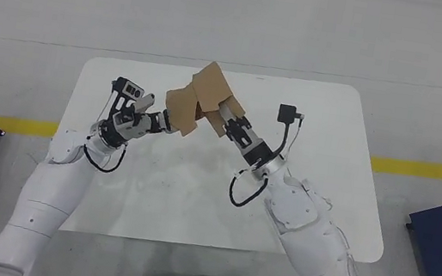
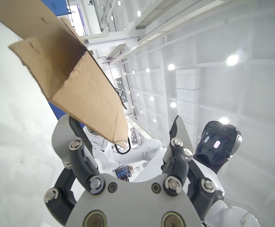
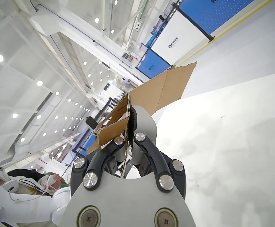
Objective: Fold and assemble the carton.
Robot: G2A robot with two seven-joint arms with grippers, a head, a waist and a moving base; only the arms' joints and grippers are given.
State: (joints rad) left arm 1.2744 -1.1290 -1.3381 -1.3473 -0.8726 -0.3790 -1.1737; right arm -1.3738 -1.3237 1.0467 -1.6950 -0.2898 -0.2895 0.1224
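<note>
- Carton (image 1: 205,101): brown cardboard, part-opened, flaps splayed at odd angles. Held in the air over the far middle of the white table (image 1: 325,198), not resting on it as far as I can see
- Right gripper (image 3: 129,117): fingers pressed together on one thin cardboard wall, whose edge runs down into the gap between the linkages. Judging by how deep the wall sits, this grip carries the carton
- Left gripper (image 2: 124,121): spread wide. A pointed corner of a carton panel lies in the gap, close against one finger (image 2: 80,134) and well apart from the other; cannot tell whether it touches the pad
- From above, the grippers meet the carton from opposite sides, the left at its left flap and the right at its lower right edge
- Reading: one hand holds, the other is free. That suits folding, since a fixed wall gives the free fingers something to work a flap against
- Task looks early to midway: no closed box shape, flaps loose, sides skewed
- Next likely need: left fingers close on that panel or push it round its crease. The corner sits off-centre, so a pinch may catch only the tip
- Risk: thin board gripped at an edge may bend or tear under a sideways push
</note>
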